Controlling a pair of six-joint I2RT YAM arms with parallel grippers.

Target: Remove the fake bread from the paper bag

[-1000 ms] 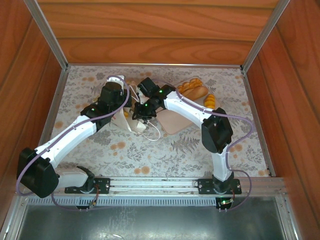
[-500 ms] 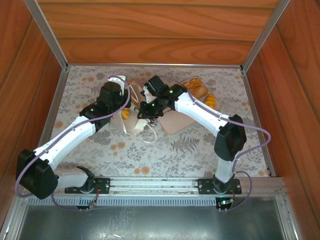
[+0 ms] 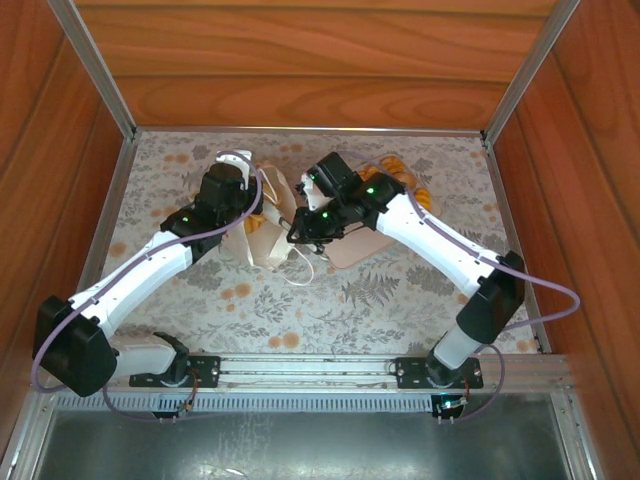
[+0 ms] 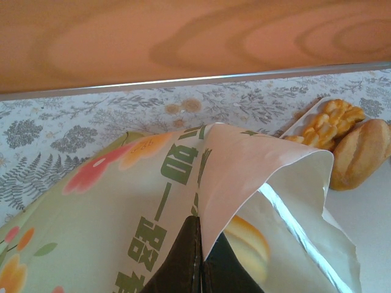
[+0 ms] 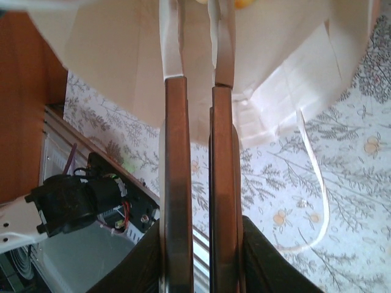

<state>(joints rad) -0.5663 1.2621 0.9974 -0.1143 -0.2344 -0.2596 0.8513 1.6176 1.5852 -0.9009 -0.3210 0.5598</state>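
Top external: high above and behind the two black arm bases point(image 3: 165, 365), looking steeply down over the whole grey floral-print table point(image 3: 400, 300). Left wrist: very close, facing the far wooden wall point(image 4: 183, 36) across the white printed paper bag point(image 4: 122, 207). Right wrist: equally close, looking back toward one base. Shared by all: bag and table.

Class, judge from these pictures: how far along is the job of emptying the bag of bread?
Done: a braided loaf and bun lie on the tray. In hand: the left gripper pinches the bag rim, holding it open; the right gripper, not fully shut, is over the bag. Left: at least one roll is inside.
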